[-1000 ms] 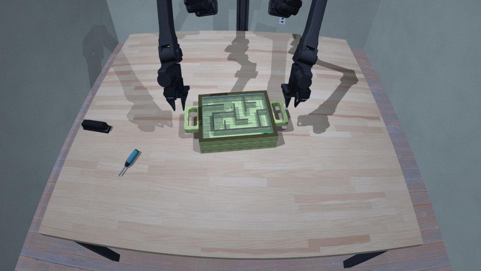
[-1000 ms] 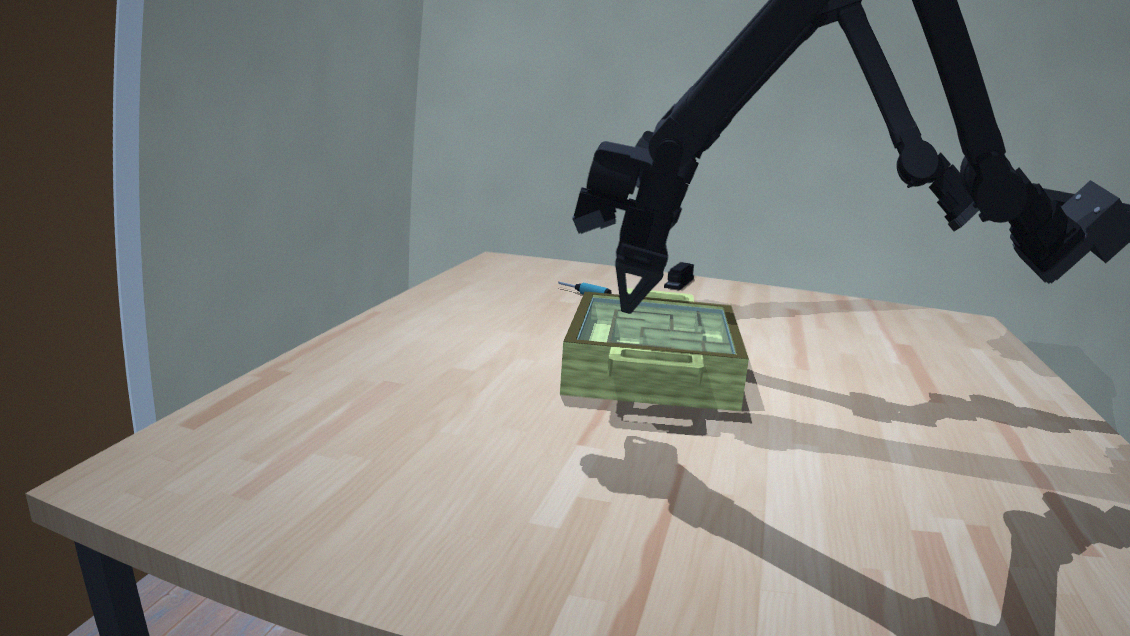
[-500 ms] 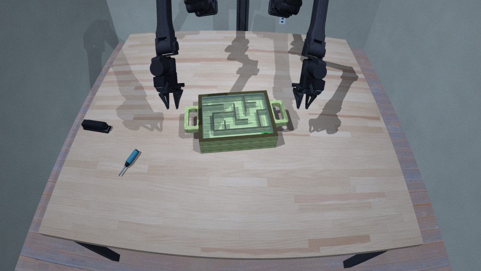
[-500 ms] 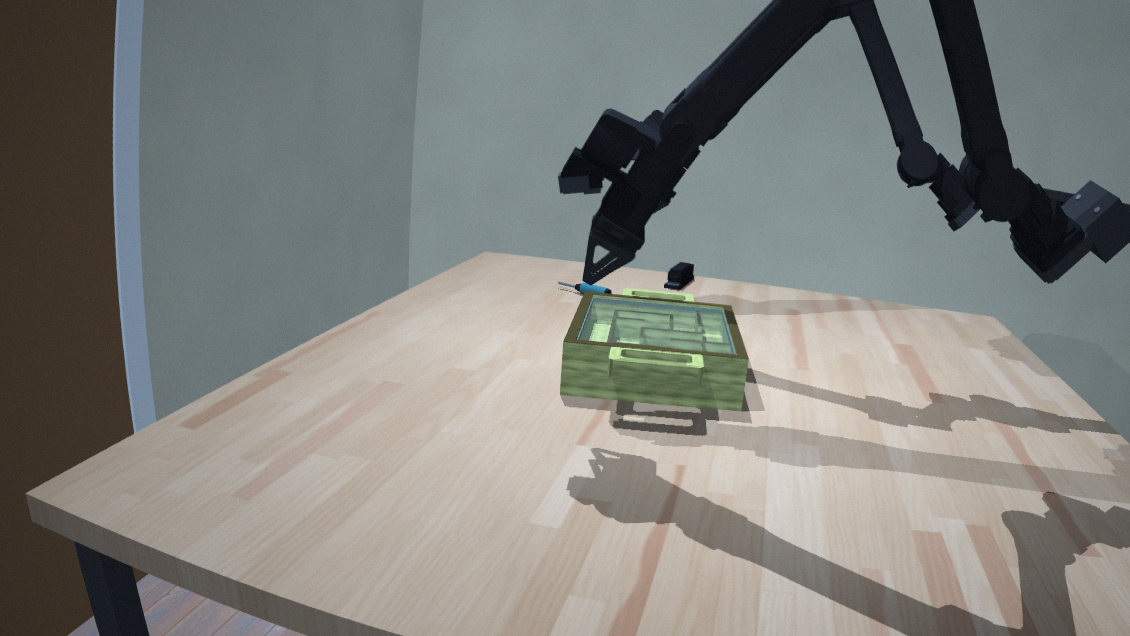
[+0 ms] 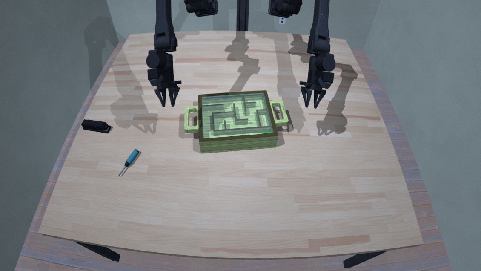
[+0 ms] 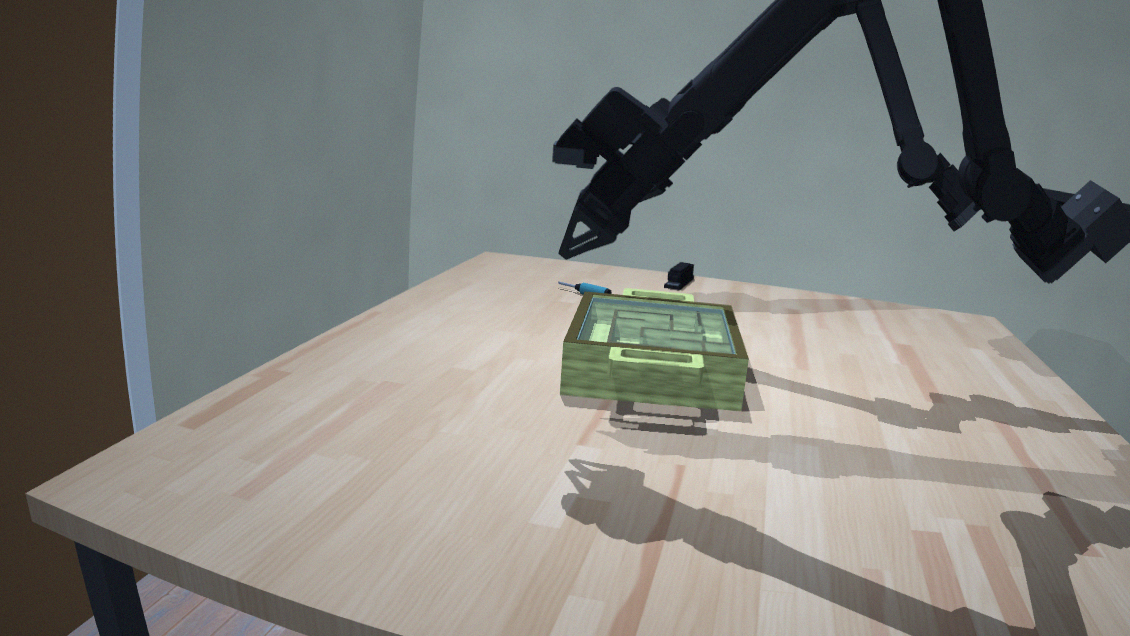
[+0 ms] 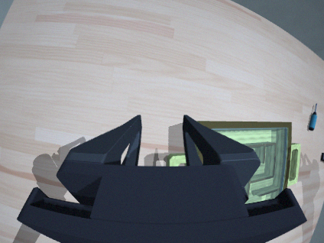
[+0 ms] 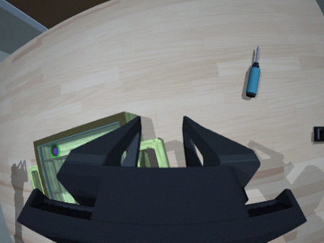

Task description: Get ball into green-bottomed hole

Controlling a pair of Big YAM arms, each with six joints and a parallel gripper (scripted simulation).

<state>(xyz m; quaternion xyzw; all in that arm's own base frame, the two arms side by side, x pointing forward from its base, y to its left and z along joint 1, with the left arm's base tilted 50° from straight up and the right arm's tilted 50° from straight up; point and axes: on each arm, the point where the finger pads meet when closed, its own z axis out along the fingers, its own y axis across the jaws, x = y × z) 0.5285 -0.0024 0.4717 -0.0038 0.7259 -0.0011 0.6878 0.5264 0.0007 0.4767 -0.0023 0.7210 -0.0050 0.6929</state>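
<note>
Grey walls (image 5: pixel 420 84) (image 6: pixel 276 158) close in behind the pale wooden surface (image 5: pixel 235 202) (image 6: pixel 355 434) (image 7: pixel 115 76) (image 8: pixel 172 69). From where I sit at the controls, the green maze board (image 5: pixel 238 144) (image 6: pixel 652 387) (image 7: pixel 244 124) (image 8: pixel 82 127) lies flat on it, between my two claws and farther out from the arm bases. Its long axis runs crosswise, from one claw's side to the other's, a handle at either end. My left claw (image 5: pixel 310 107) (image 6: pixel 564 256) (image 7: pixel 162 121) is up and out from the left handle (image 5: pixel 285 116) (image 6: pixel 655 363) (image 7: pixel 176 157) (image 8: pixel 32 173), and my right claw (image 5: pixel 168 105) (image 8: pixel 161 121) up and out from the right handle (image 5: pixel 186 119) (image 6: pixel 657 292) (image 7: pixel 296 146) (image 8: pixel 165 150). Both stand part-open, gripping nothing, apart from the board.

The purple ball (image 8: pixel 55 151) shows inside the green-rimmed hole (image 5: pixel 265 133) (image 8: pixel 51 150), in the outer corner on the left arm's side, so that arm is nearer. I judge it home; any coming move should simply be up and away, keeping clear of the handles so nothing jolts the board.

My count: one board, two handles, one ball, one green hole, two claws, one blue screwdriver (image 5: pixel 132 156) (image 6: pixel 593 289) (image 7: pixel 312 121) (image 8: pixel 253 80) and one black object (image 5: pixel 94 125) (image 6: pixel 681 274) (image 7: pixel 322 157) (image 8: pixel 319 134), both on the right arm's side. I can't reliably count other holes.
</note>
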